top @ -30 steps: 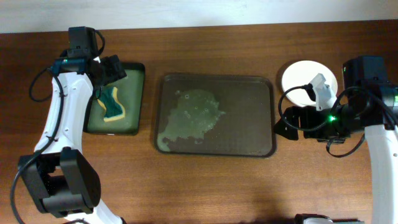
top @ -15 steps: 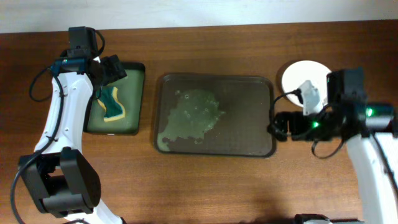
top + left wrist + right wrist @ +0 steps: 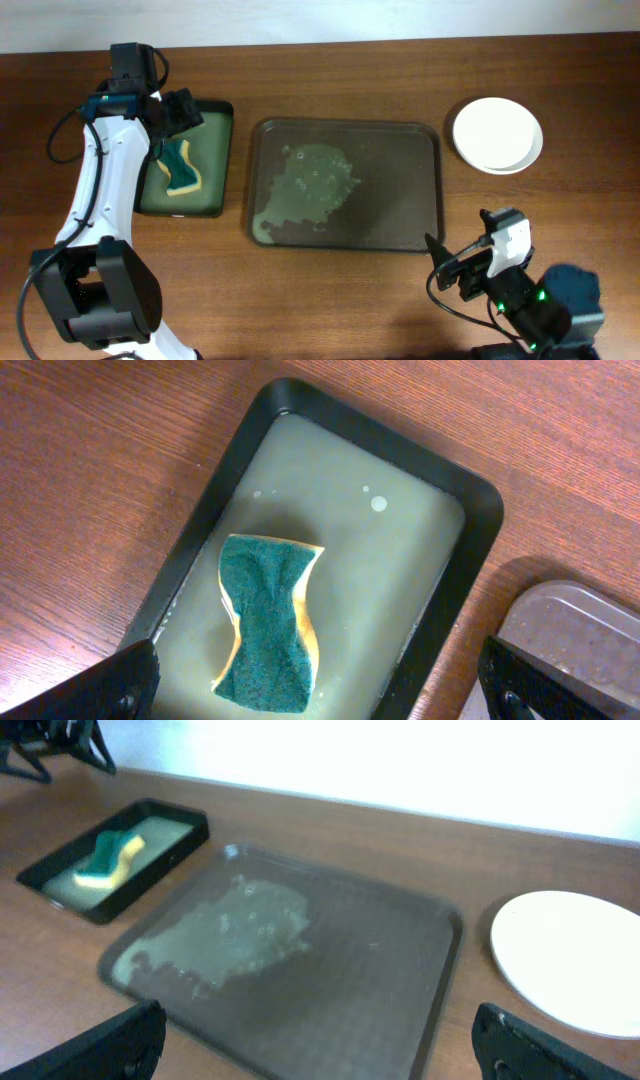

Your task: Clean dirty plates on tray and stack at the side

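R claw [image 3: 447,268] is at the near edge of the surface [image 3: 340,300], off the near-right corner of the tray [image 3: 420,200] and clear of it. Fingers are wide apart with nothing between them; the R wrist view shows the same for the claw [image 3: 325,1060], one tip at each lower corner. Change vs. 0.5 s ago: the claw was then just beside the tray's right rim, with the arm lying across part of the plates. It has since pulled back toward the near edge.

The tray sits mid-surface, long side left-right. It carries a pale green wet patch, left of ctr, unchanged in shape.

The plates [image 3: 498,134] lie on the surface to the right of the tray's far-right corner, apart from its rim, and are now fully uncovered. They read as one white disc, so the count in the stack cannot be told.

The small black tray [image 3: 225,150], left of the main tray, holds greenish liquid and a green/yellow sponge [image 3: 180,168], posn. unchanged.

L claw [image 3: 180,112] hangs over the far end of the small tray, fingers spread and empty, no change.
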